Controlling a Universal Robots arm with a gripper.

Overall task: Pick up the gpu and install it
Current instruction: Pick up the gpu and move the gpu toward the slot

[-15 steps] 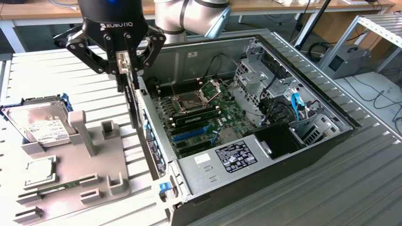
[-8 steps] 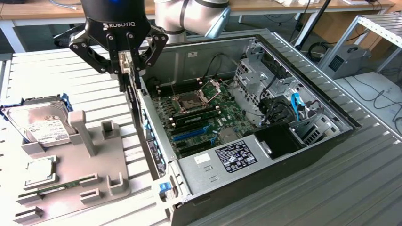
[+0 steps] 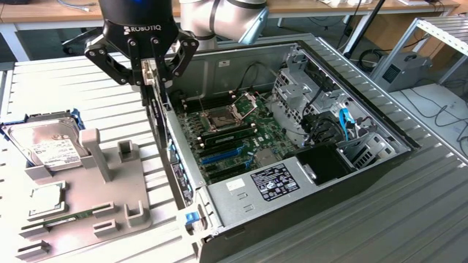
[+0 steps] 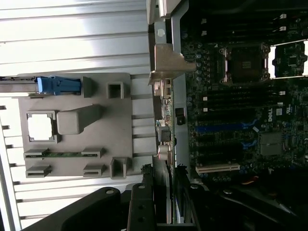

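**The gpu hangs clamped in the gripper at the rim of the open computer case**

The arm reaches down from the top of the exterior view with its wrist vertical and its black fingers pointing straight down. The jaws are closed on the gpu from both sides, pinching the thin dark card by its upper edge. The card hangs upright and edge-on, running down along the case wall on the exterior view's left. Whether it touches that wall cannot be told.

The exterior view gives the wider setting. The case lies on its side on a ribbed metal table, its motherboard exposed, with the processor socket open and blue slots lower on the board. To the exterior view's left stands a grey fixture, well apart from the gripper, carrying a silver hard drive, a processor chip and a green memory stick.

The wrist view looks along the card's length. Its grey metal bracket sits at the far end, just beside the edge of the motherboard. The card's thin edge runs back between the two fingers, and a cream slot and a blue one lie close beside it on the board.
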